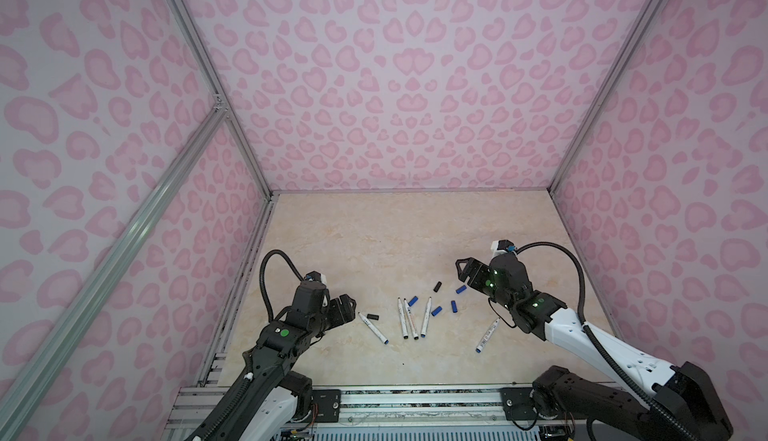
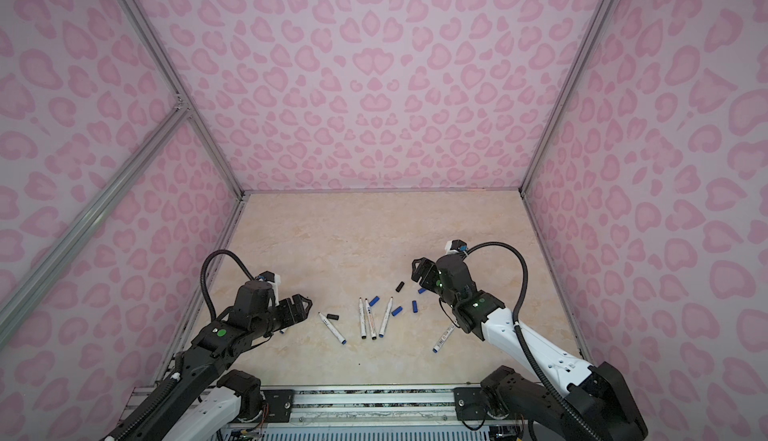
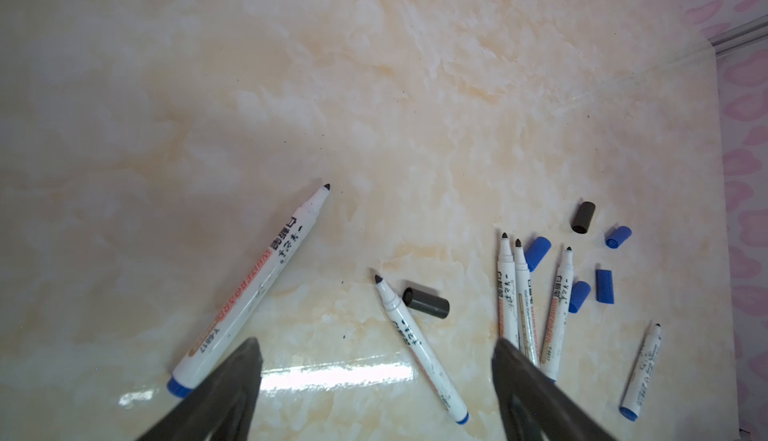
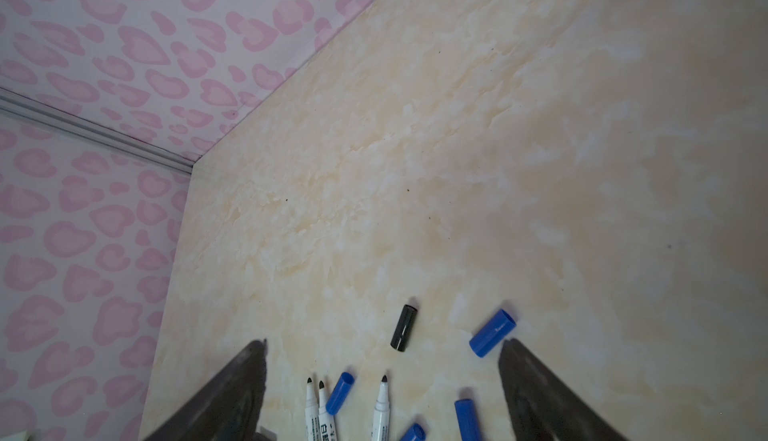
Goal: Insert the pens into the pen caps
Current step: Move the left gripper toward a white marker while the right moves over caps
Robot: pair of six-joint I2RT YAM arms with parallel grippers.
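Observation:
Several uncapped white pens lie on the marble tabletop. Three sit together mid-table (image 1: 410,319), one lies to their left (image 1: 373,328) beside a black cap (image 1: 372,317), and one lies alone at the right (image 1: 487,336). Another pen (image 3: 249,289) lies by my left gripper. A second black cap (image 1: 437,286) and several blue caps (image 1: 436,311) are scattered to the right of the middle. My left gripper (image 1: 353,306) (image 3: 376,347) hovers open and empty left of the pens. My right gripper (image 1: 460,276) (image 4: 385,345) hangs open and empty near a blue cap (image 4: 492,333).
Pink-patterned walls (image 1: 411,85) with aluminium frame posts (image 1: 552,187) close in the table on three sides. A metal rail (image 1: 415,397) carrying both arm bases runs along the front edge. Bare marble surface (image 1: 395,231) stretches behind the pens to the back wall.

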